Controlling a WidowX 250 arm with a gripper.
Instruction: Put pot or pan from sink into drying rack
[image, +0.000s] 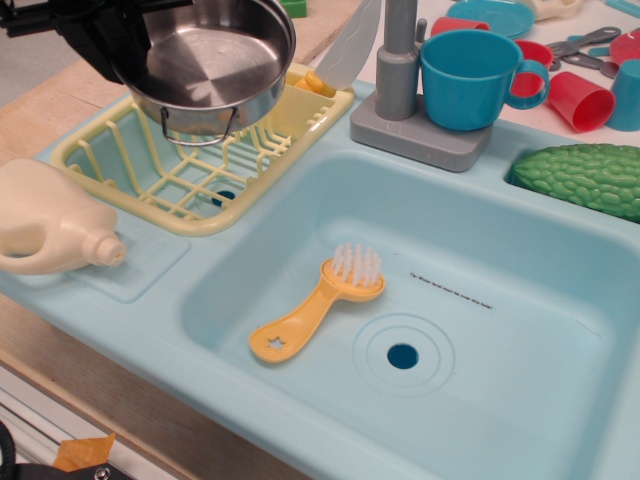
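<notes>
The shiny steel pot (215, 62) hangs in the air above the pale yellow drying rack (190, 175) at the upper left, one wire loop handle dangling toward me. My black gripper (115, 45) is shut on the pot's left rim; its fingertips are partly hidden by the pot. The light blue sink (500, 290) lies to the right and below, with its round drain hole (403, 356) and the grey faucet (400, 60) behind it. No pot is in the sink.
A yellow dish brush (315, 305) lies in the sink. A cream jug (50, 225) lies left of the rack. A blue cup (468, 78), red cups (580, 100) and a green bumpy vegetable (585, 178) sit at the back right.
</notes>
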